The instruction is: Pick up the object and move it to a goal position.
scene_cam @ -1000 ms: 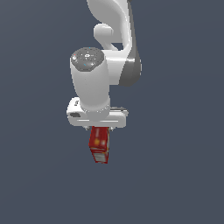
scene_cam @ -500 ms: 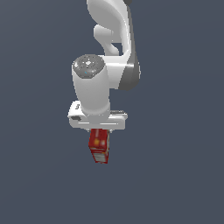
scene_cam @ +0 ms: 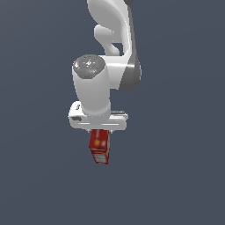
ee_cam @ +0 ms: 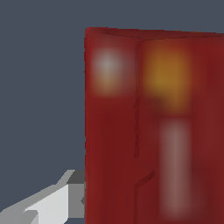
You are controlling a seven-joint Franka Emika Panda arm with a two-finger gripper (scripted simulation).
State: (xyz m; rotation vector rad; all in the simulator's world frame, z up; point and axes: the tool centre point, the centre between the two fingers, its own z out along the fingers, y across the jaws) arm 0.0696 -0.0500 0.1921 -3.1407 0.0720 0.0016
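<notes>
The red box [scene_cam: 99, 149] is pinched between the fingers of the gripper [scene_cam: 98, 132] and is seen standing below it on the plain grey surface.

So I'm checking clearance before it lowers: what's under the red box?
The plain grey surface is under the red box: it still rests on it, below the end effector. Its top is largely in view, just below the end effector.
</notes>
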